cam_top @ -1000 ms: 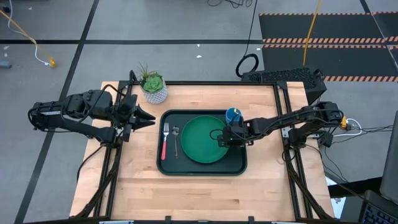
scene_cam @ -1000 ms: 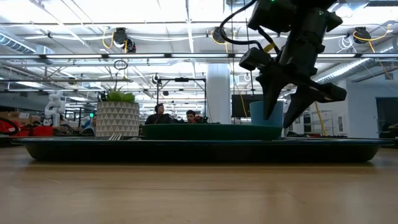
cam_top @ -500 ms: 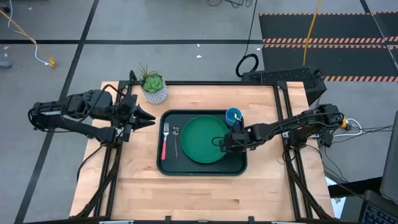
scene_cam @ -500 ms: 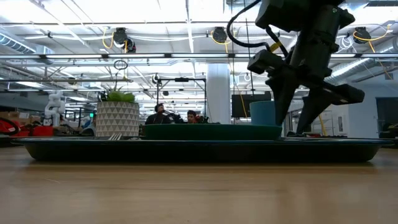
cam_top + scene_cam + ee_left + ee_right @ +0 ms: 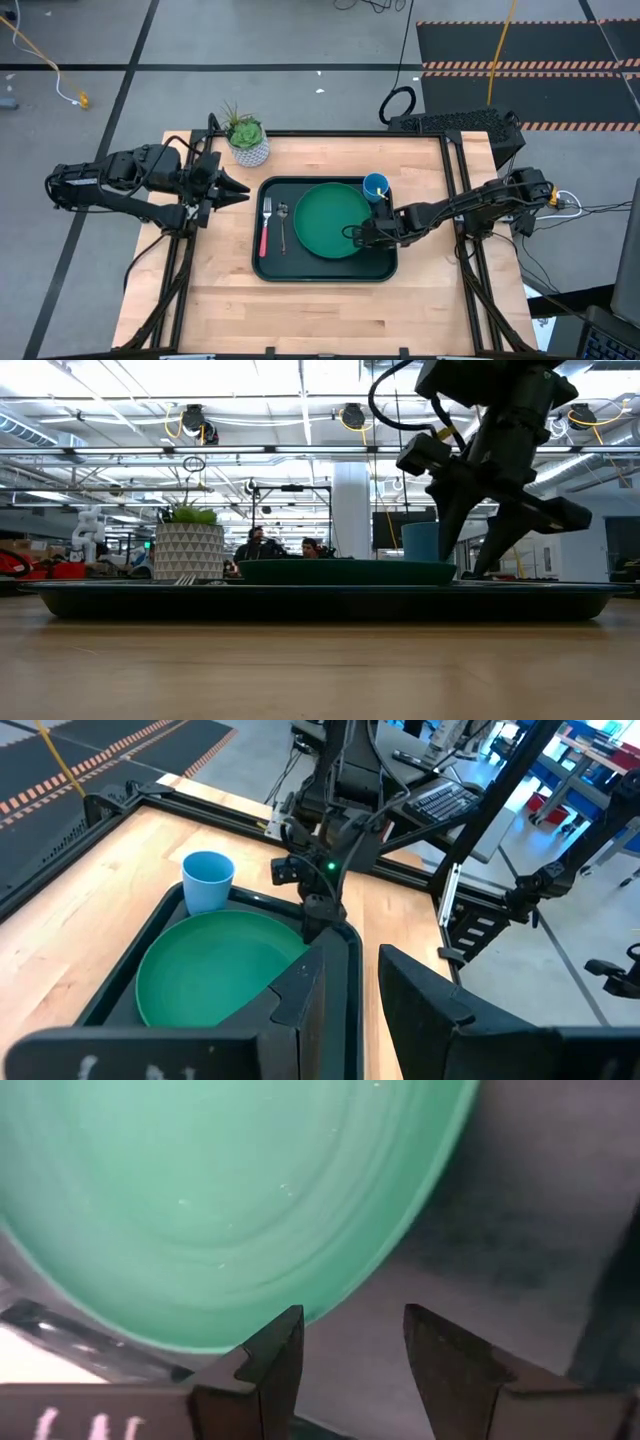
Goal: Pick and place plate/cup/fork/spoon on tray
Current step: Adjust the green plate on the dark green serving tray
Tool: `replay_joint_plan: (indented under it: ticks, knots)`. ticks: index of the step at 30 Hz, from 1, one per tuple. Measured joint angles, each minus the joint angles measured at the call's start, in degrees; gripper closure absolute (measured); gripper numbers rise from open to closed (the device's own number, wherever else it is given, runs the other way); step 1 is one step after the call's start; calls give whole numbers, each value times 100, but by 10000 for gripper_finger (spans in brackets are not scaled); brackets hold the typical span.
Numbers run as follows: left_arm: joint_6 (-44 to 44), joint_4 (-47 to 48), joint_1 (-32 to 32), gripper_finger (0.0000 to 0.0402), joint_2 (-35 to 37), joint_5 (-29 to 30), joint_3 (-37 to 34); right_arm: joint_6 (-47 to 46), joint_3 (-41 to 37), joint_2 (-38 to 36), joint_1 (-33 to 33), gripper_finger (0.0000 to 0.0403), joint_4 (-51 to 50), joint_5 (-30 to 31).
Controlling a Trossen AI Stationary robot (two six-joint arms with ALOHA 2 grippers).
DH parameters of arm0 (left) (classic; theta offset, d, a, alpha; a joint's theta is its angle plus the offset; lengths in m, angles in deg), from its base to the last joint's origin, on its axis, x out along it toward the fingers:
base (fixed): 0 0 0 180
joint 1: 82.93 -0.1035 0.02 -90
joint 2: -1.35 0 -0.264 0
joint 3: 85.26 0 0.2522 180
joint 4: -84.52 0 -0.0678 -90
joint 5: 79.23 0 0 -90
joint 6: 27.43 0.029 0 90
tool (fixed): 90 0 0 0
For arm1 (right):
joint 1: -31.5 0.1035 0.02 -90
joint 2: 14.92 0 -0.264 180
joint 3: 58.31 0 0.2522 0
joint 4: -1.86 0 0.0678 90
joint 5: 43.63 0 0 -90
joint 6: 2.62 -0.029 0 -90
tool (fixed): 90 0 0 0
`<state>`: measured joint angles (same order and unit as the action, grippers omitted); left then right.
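Green plate (image 5: 333, 222) lies flat in tray (image 5: 380, 268); right gripper (image 5: 357, 234), fingers apart and empty, is moving along plate's edge—placement nearly done.

plate (image 5: 332, 220) centred in tray (image 5: 325, 273), cup (image 5: 376, 185) behind-right, fork (image 5: 266, 225) and spoon (image 5: 283, 225) left

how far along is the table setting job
All four pieces look placed: plate, cup, fork and spoon sit on the tray. The right end effector hovers open by the plate's rim, holding nothing. Nothing left except adjusting the plate and pulling clear.
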<state>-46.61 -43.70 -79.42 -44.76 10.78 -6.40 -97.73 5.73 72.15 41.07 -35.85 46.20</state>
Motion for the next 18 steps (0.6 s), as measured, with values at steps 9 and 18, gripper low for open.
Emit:
replay_joint_plan:
  ticks: [9,18]
  knots:
    - [24,0,0,302,0,-2,0,1072,0,-22,75,236,962,-732]
    - [70,2,1,302,0,-4,0,2384,517,-206,155,236,2186,-253]
